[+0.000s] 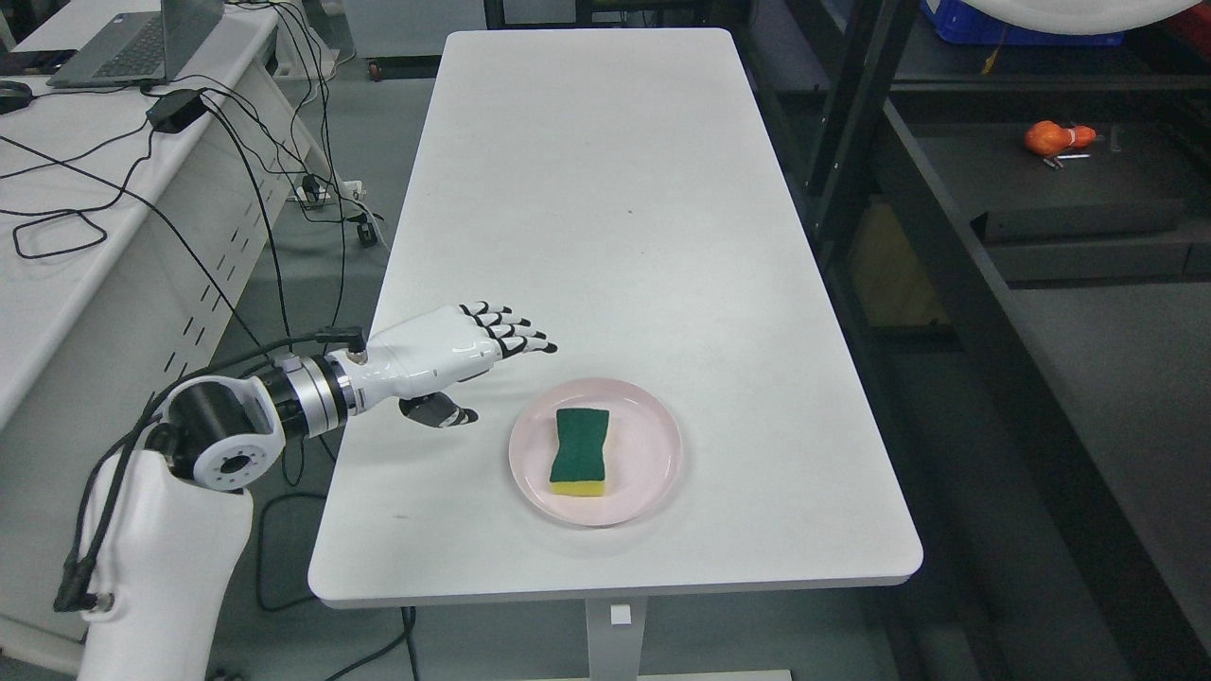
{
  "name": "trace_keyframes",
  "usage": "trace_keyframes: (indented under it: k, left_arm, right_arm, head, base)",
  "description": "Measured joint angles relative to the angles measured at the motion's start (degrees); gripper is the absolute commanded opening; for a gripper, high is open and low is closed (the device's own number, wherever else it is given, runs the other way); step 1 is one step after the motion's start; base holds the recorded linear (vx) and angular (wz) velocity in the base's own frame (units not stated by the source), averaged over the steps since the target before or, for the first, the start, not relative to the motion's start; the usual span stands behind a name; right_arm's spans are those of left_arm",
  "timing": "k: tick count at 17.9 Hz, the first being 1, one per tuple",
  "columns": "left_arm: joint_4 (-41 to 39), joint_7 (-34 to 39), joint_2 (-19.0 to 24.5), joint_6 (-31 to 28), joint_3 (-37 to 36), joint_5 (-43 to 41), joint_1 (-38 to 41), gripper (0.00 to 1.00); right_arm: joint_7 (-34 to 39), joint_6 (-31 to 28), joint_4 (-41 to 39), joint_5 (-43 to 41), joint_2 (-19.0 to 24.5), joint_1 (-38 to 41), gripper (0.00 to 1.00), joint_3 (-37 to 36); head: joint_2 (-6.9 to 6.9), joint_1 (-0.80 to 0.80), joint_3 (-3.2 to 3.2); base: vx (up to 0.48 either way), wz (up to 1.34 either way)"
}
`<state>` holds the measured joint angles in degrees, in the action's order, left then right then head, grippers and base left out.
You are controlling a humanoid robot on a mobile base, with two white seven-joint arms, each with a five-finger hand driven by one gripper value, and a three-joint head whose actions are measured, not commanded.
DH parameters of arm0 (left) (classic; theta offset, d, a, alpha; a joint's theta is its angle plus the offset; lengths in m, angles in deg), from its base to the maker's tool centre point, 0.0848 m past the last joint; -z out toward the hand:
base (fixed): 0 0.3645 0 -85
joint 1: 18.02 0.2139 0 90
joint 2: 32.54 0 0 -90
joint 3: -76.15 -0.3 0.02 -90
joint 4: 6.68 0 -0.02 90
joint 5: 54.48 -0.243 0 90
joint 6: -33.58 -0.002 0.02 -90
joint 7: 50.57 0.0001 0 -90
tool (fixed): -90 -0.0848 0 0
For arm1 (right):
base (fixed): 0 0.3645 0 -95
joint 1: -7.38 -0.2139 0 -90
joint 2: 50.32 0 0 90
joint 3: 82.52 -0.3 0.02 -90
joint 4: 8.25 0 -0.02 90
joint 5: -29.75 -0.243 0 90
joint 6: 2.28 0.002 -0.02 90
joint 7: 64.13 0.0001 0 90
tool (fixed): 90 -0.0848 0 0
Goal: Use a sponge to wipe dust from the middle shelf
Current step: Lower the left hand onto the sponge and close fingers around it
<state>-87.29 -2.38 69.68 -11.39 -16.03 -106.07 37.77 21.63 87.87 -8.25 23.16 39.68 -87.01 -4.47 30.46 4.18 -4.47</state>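
The left robot hand (454,355) is held over the bench (605,236), fingers (511,336) spread, nothing gripped. The sponge (580,452) is seen on a pink plate (653,473) nearby.

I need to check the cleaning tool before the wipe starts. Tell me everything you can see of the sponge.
The sponge is a two-layer pad, dark green scouring face up over a yellow foam base, with pinched-in long sides. It looks dry and unused. It lies flat near the middle of the pink plate, long axis running away from the robot. Only the plate touches it; the left hand hovers open to its left, apart.
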Motion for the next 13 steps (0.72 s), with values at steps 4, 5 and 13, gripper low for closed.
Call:
trace_keyframes:
  k: [4, 5, 13]
  left_arm:
    - [1.44, 0.01, -2.41, 0.00, -2.79, -1.17, 0.00, 0.84]
    - [1.72, 0.03, -2.96, 0.00, -3.43, -1.50, 0.01, 0.83]
    - [3.75, 0.13, -5.98, 0.00, -6.79, -3.18, 1.12, 0.67]
  right_arm:
    - [0.07, 0.00, 0.00, 0.00, 0.00, 0.00, 1.00, 0.00]
    - [0.08, 0.00, 0.00, 0.00, 0.00, 0.00, 1.00, 0.00]
    - [0.10, 0.00, 0.00, 0.00, 0.00, 0.00, 1.00, 0.00]
  head:
    - [0.00, 0.00, 0.00]
    - [0.00, 0.00, 0.00]
    - [0.00, 0.00, 0.00]
  base:
    - [0.000, 0.00]
    - [0.000, 0.00]
    - [0.000, 0.00]
